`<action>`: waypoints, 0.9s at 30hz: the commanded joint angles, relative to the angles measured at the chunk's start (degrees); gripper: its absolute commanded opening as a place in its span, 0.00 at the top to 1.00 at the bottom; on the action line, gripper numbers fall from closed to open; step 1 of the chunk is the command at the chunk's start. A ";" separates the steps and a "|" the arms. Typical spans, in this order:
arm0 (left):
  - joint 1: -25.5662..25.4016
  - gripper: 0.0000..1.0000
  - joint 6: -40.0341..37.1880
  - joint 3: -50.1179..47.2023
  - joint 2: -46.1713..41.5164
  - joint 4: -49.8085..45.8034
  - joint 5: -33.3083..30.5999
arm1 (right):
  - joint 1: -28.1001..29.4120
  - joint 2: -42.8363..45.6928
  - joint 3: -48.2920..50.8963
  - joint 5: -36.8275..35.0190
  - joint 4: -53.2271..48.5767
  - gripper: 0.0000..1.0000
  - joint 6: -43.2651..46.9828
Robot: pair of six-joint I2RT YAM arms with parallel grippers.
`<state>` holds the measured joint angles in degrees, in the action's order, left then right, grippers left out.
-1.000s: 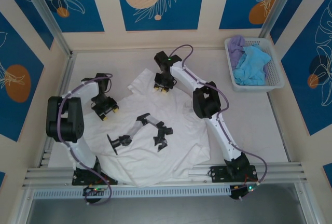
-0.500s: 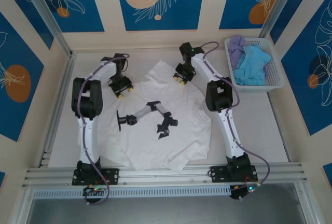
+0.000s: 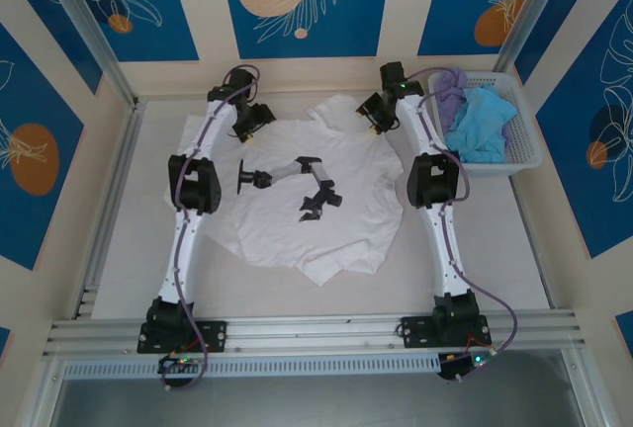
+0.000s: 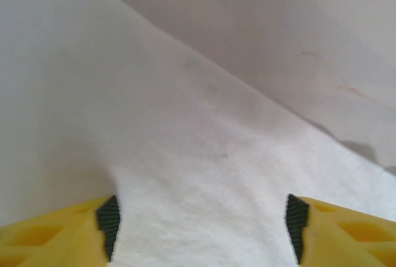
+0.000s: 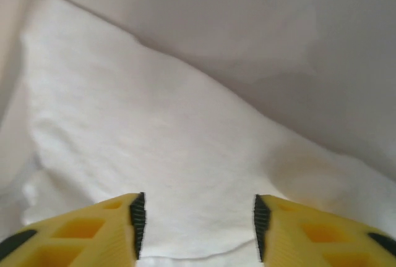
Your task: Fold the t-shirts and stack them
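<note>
My left pincer (image 3: 247, 124) and right pincer (image 3: 370, 116) stand parted at the far corners of the white shirt (image 3: 316, 205), cloth between the pads but apparently unpinched, the shirt running lengthwise across the desk (image 3: 495, 239) back toward my bases.

Top: high at the near edge, looking down over the whole table (image 3: 495, 239).
Wrists: very close, each facing the white shirt (image 3: 326, 219).
Shared: that shirt.

Left arm (image 3: 179, 249) and right arm (image 3: 445, 249) have white links, black joints, purple cables, yellow end effector fingers (image 4: 43, 239).
</note>
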<state>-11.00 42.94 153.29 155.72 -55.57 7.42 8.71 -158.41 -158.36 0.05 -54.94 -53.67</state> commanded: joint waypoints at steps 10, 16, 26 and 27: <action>4.84 0.28 4.64 -37.54 -36.70 -4.27 -7.79 | 10.24 42.67 42.41 -1.66 -0.81 0.37 7.97; 5.79 0.37 7.51 -52.59 -41.93 -3.82 -6.84 | 18.27 61.59 77.67 -0.14 5.82 0.40 4.79; 4.98 0.46 8.92 -50.35 -34.71 -8.94 -10.58 | 29.55 75.31 102.17 -3.96 7.47 0.41 -5.07; 4.70 0.47 8.92 -49.93 -34.16 -9.49 -11.67 | 30.43 75.74 102.89 -4.62 7.44 0.41 -6.02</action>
<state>-5.65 50.72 101.32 120.51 -61.67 -1.21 37.50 -85.76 -56.77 -2.66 -48.90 -55.11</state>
